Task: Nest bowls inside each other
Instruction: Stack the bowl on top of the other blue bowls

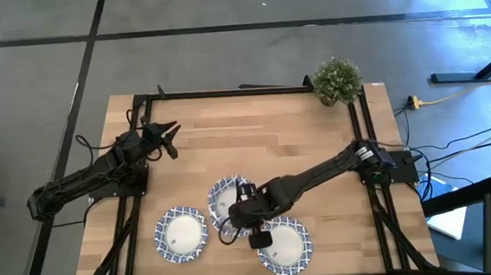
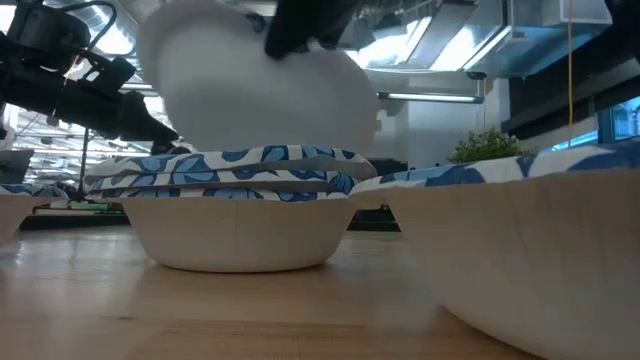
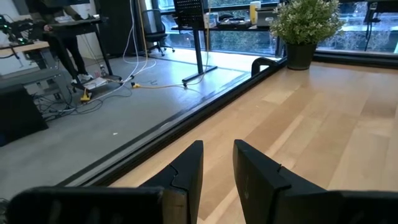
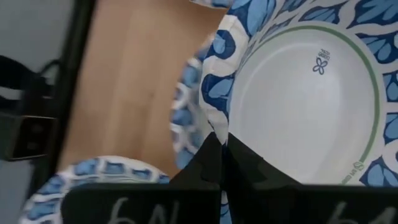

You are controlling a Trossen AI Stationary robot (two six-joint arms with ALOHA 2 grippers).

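Observation:
Blue-and-white rimmed bowls sit toward the table's near edge. One bowl (image 1: pixel 181 233) rests on its base at the left and another (image 1: pixel 285 245) at the right. Between them stands a stack of nested bowls (image 2: pixel 240 215). Over that stack hangs one more bowl (image 4: pixel 305 106), tilted, its white underside (image 2: pixel 260 85) facing the low view. My right gripper (image 4: pixel 222 149) is shut on it and reaches in from the right (image 1: pixel 236 214). At the far left my left gripper (image 3: pixel 217 168) waits open over bare wood (image 1: pixel 169 136). My right gripper pinches the patterned rim (image 4: pixel 214 124) of the top bowl between its two fingers. The fingers slant down from the table's right side. The bowl is tilted over the stack (image 4: pixel 183 106). Whether its lower edge touches the stack cannot be told.
A small potted plant (image 1: pixel 337 81) stands at the table's far right corner. A black frame rail (image 1: pixel 242 92) runs along the far edge and down both sides. Bare wood lies across the middle and far half of the table (image 1: pixel 263 136).

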